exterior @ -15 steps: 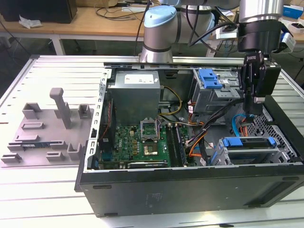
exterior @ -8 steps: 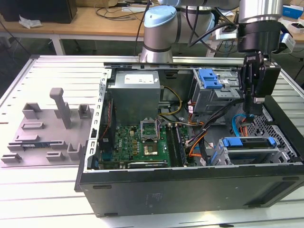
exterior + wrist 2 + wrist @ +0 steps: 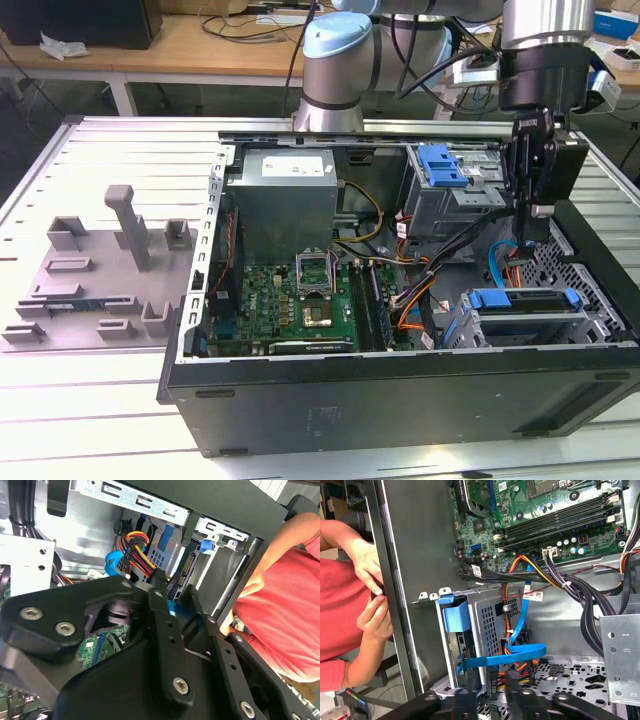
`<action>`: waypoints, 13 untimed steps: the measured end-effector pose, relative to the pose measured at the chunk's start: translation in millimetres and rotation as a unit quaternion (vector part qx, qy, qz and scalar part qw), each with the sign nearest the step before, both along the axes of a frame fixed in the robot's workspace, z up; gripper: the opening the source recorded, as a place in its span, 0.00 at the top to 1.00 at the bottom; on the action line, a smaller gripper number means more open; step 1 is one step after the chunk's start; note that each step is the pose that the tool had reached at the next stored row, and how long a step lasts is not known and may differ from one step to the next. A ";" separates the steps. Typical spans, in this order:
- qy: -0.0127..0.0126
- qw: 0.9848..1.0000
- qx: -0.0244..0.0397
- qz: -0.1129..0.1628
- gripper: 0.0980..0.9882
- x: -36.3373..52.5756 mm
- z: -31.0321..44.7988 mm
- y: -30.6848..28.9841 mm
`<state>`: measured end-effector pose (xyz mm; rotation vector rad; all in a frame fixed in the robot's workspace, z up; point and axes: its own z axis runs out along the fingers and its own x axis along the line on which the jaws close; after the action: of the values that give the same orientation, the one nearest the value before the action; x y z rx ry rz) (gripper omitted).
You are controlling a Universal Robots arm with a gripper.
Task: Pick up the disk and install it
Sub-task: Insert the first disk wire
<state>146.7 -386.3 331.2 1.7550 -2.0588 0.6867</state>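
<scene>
Hanging at a tilt into one open computer case point(image 3: 400, 390), the single arm point(image 3: 540, 75) carries one gripper point(image 3: 533, 232) with its fingers slightly apart, clasping nothing. One disk point(image 3: 525, 305) sits in the drive cage at the exterior view's near right, just below the gripper. A person's hand point(image 3: 366, 565) and other hand point(image 3: 376, 620) meet at the case's wall.

The open case point(image 3: 400, 400) lies on the table point(image 3: 80, 420), toward the exterior view's right, and a moulded tray point(image 3: 90, 275) lies on the table to its left. Inside the case, the power supply point(image 3: 285, 195) sits at the far left, with the motherboard point(image 3: 290, 300) just near of it. A drive cage point(image 3: 450, 205) stands in the far right corner, and the disk point(image 3: 525, 300) sits in the bay at the near right corner. My claw point(image 3: 533, 228) hangs over the gap between those two, above a bundle of cables point(image 3: 440, 265). In the first wrist view, a person's hand point(image 3: 375, 617) is just outside the case wall.
</scene>
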 end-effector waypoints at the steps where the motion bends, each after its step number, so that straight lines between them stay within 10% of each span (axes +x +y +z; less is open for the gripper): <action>1: 0.000 1.000 0.000 0.000 0.74 0.0 -0.1 0.4; 13: 0.000 1.000 -0.001 0.000 0.74 -0.1 -2.3 1.0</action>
<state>146.6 -385.2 328.9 1.7542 -2.0576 0.6883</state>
